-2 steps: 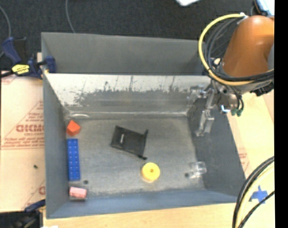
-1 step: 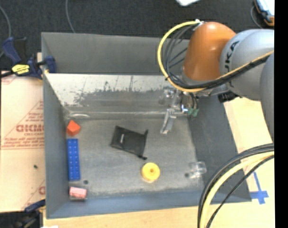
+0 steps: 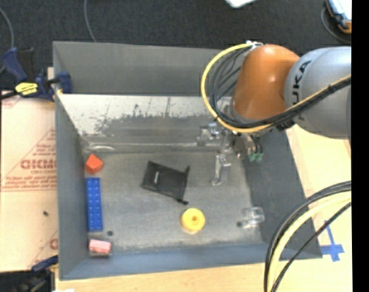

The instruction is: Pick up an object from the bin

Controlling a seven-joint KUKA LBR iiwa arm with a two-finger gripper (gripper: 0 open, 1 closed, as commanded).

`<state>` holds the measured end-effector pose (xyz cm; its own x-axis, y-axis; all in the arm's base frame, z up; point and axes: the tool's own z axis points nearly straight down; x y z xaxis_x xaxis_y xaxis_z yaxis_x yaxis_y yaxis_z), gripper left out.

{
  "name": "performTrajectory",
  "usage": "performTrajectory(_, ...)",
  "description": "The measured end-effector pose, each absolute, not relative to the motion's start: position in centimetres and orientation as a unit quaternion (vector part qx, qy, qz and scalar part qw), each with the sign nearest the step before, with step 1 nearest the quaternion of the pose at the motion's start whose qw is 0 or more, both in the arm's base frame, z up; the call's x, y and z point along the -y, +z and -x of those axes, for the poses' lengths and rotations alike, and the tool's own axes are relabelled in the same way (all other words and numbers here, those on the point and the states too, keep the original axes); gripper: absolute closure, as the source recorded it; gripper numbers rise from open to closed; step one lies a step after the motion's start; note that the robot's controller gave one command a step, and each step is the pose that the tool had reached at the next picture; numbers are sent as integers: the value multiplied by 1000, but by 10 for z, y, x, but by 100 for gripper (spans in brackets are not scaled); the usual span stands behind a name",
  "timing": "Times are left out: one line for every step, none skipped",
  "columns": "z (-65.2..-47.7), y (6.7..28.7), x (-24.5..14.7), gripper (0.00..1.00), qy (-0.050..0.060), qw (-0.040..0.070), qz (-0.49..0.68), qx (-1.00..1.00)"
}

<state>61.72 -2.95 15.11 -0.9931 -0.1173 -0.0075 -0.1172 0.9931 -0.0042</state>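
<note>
The flat black card-like piece point(image 3: 165, 180) lies askew near the middle of the grey metal bin point(image 3: 142, 72), just left of the gripper point(image 3: 218, 176) and apart from it. We cannot tell whether the gripper is open or closed. Further out we see a round yellow piece point(image 3: 192, 219), a clear plastic bit point(image 3: 251, 218), a long studded blue brick point(image 3: 94, 204), an orange block point(image 3: 94, 162) and a pink slab point(image 3: 100, 246).

Illumination is bright and diffuse and comes from above. The floor of the bin point(image 3: 136, 218) is evenly lit. Its sloped far wall point(image 3: 142, 117) returns a pale, speckled reflection. The orange cover point(image 3: 263, 81) carries a soft highlight on its upper side. The yellow ring point(image 3: 192, 219) and the black flat piece point(image 3: 165, 180) cast only faint, short shadows. The clear plastic piece point(image 3: 251, 218) glints.
</note>
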Motion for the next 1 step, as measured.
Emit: performTrajectory(-616,149,29,0,-2,4,59,-998)
